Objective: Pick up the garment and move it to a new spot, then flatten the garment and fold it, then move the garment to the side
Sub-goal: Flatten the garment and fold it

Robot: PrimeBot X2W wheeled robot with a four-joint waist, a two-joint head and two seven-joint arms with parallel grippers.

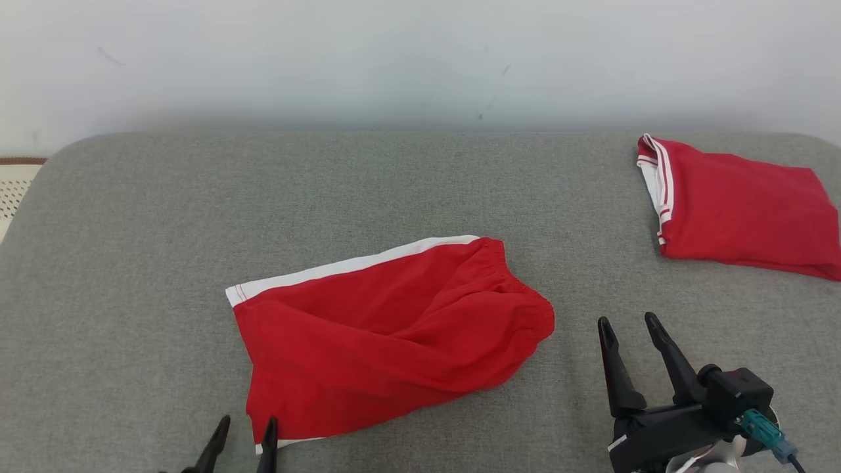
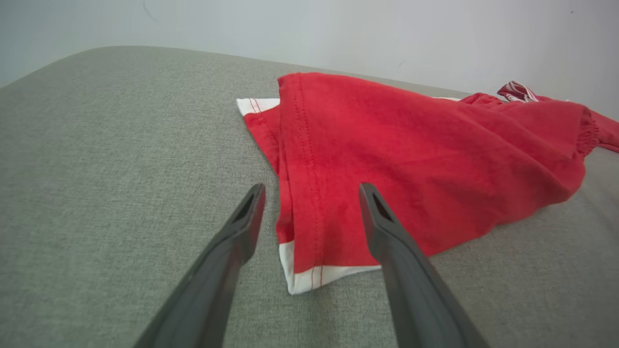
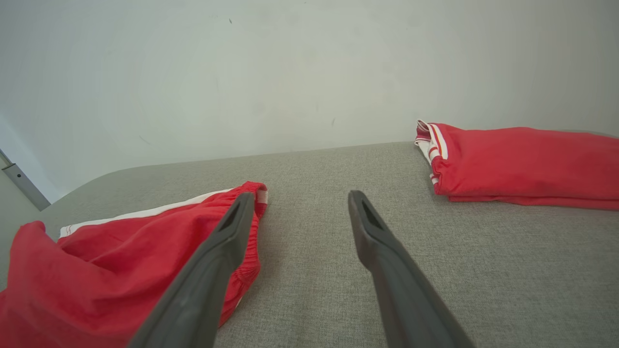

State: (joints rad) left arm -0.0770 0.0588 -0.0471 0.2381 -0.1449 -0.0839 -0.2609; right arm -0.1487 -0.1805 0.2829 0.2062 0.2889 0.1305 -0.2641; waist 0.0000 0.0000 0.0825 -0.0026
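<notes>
The garment [image 1: 387, 335], a pair of red shorts with white side stripes, lies folded over and rumpled in the middle of the grey surface [image 1: 131, 263]. My left gripper [image 1: 246, 427] stands open at the shorts' near hem corner, its two fingers astride the white-trimmed corner [image 2: 309, 275] without pinching it. My right gripper [image 1: 627, 322] is open too, hanging over bare cloth just right of the elastic waistband [image 3: 249, 193]. In the left wrist view the shorts [image 2: 425, 154] spread away from the left gripper [image 2: 312, 191]. The right gripper [image 3: 300, 198] holds nothing.
A second red garment [image 1: 736, 207] with white and red trim lies folded at the far right of the surface; it also lies at the right in the right wrist view [image 3: 522, 164]. A pale wall [image 1: 420, 59] stands behind. The surface's left edge [image 1: 26, 190] curves away.
</notes>
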